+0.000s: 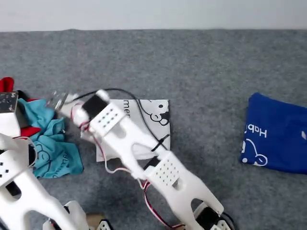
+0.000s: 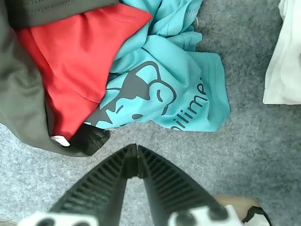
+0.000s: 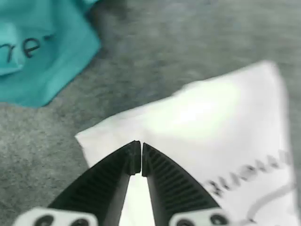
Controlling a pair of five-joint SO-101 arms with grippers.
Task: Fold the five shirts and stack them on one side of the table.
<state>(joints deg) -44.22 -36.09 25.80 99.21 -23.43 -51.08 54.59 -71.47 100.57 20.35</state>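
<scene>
Closest in is the right gripper (image 3: 137, 149), its fingers (image 3: 110, 181) clamped together with nothing visibly between them, tips poised over a corner of the white shirt (image 3: 211, 117). Whether they touch the cloth, I can't tell. Over to the left gripper (image 2: 137, 151): fingers clenched too, empty, hanging over bare surface just short of the teal shirt (image 2: 164, 84).

Now the layout, with the white shirt as our marker. It lies flat mid-surface, the right arm (image 1: 120, 129) stretched across it. Just beside it, on the side of the left arm (image 1: 21, 187), sits a crumpled heap: the teal one, the red shirt (image 2: 70, 56) pressed against it, and a dark shirt (image 2: 23, 103) lapped round the red. Well apart on the opposite side is the blue shirt (image 1: 276, 132), folded and parked at the edge. I'd call it one done, one under way, three to go.

The dangers? Shut fingers pick up nothing, so a push here would only rumple that corner. The arm and its black cable (image 1: 144, 117) lie over the white shirt and could drag it askew on a sweep. Both grippers are near the heap, so a clash looks possible. And those three are tangled: tug the teal and the red may come along.

Underneath it all is a grey felt-like surface (image 1: 206, 62), likely to grip cloth. Beyond the white shirt's far side, there's a plain pale wall (image 1: 153, 14).
</scene>
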